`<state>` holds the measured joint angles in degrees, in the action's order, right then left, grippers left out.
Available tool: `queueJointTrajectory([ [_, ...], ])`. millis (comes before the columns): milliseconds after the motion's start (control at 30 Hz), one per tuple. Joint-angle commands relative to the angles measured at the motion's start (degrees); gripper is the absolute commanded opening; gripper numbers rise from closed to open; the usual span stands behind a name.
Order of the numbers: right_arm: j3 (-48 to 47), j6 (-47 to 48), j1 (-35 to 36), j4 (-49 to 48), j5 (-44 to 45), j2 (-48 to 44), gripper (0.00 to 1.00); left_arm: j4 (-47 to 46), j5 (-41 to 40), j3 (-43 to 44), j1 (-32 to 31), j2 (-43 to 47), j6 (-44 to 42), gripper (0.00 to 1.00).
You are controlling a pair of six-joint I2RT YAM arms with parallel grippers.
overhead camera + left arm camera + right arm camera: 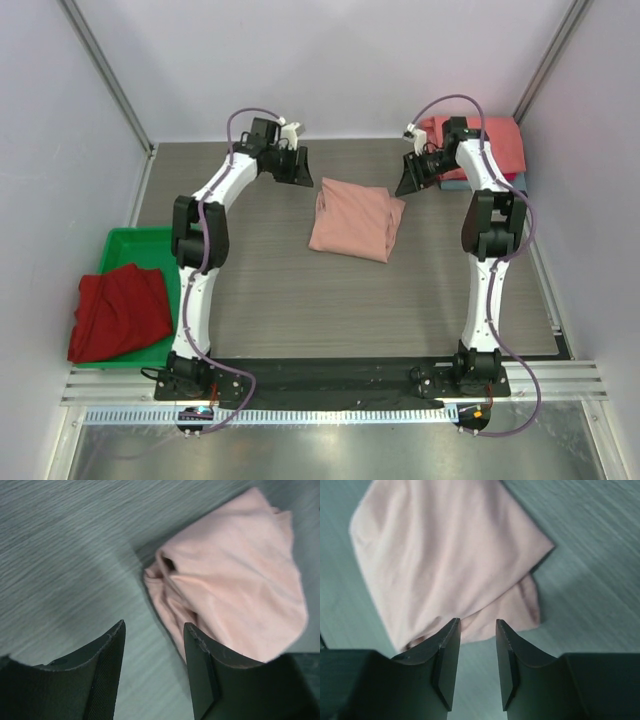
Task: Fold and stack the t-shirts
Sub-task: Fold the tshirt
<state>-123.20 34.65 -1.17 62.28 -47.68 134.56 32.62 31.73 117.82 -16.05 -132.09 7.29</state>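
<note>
A dusty-pink t-shirt [354, 220] lies folded in the middle of the table, also filling the left wrist view [235, 590] and the right wrist view [445, 555]. My left gripper [297, 167] hovers just off its far left corner, open, with nothing between its fingers [107, 650]. Off the far right corner my right gripper [413, 177] is open too and holds nothing. A dark red t-shirt [118, 311] lies crumpled in the green tray [125, 245]. At the far right, a coral-red t-shirt [495, 140] tops a stack, with a blue-grey one [452, 184] under it.
The green tray sits at the table's left edge beside the left arm. The stack sits in the far right corner behind the right arm. White walls with metal posts close in the table on three sides.
</note>
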Motion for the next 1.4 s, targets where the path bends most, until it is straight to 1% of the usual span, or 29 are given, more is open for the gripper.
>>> queueJointTrajectory([
  [0,-5.72,-4.93,0.38,-5.66,2.59,2.89,0.41,-2.21,-2.97,5.21,-0.12,-3.17,-2.71,0.51],
  [100,-8.97,-7.83,0.38,-8.74,3.65,6.06,0.44,-2.74,-4.21,6.54,-0.12,-4.49,-3.24,0.51],
  [267,-11.71,-11.27,0.55,-12.53,3.65,9.4,0.46,-3.7,-3.34,6.46,-0.47,-5.28,-2.72,0.51],
  [300,-12.76,-13.19,0.73,-15.23,3.91,10.62,0.48,-4.75,-3.42,6.98,-1.08,-5.98,-2.11,0.52],
  [567,-13.65,-14.26,1.17,-16.4,3.65,13.62,0.5,-7.83,-4.22,10.58,-3.37,-9.32,-0.35,0.53],
  [600,-13.74,-14.26,2.74,-16.49,3.65,13.71,0.5,-8.01,-4.39,10.94,-3.98,-9.58,-0.17,0.53],
  [667,-13.74,-14.35,3.1,-16.84,4.35,14.23,0.51,-8.45,-4.65,11.9,-4.42,-10.37,0.0,0.53],
  [1000,-13.74,-14.97,5.04,-17.11,4.97,16.25,0.5,-9.07,-4.39,12.78,-5.3,-12.22,0.53,0.52],
  [1167,-13.21,-15.14,5.65,-17.11,5.67,16.26,0.48,-9.68,-4.13,13.49,-5.3,-13.28,0.97,0.47],
  [1367,-12.68,-14.79,5.13,-17.11,7.86,15.47,0.48,-10.29,-3.86,13.93,-5.3,-14.07,1.5,0.43],
])
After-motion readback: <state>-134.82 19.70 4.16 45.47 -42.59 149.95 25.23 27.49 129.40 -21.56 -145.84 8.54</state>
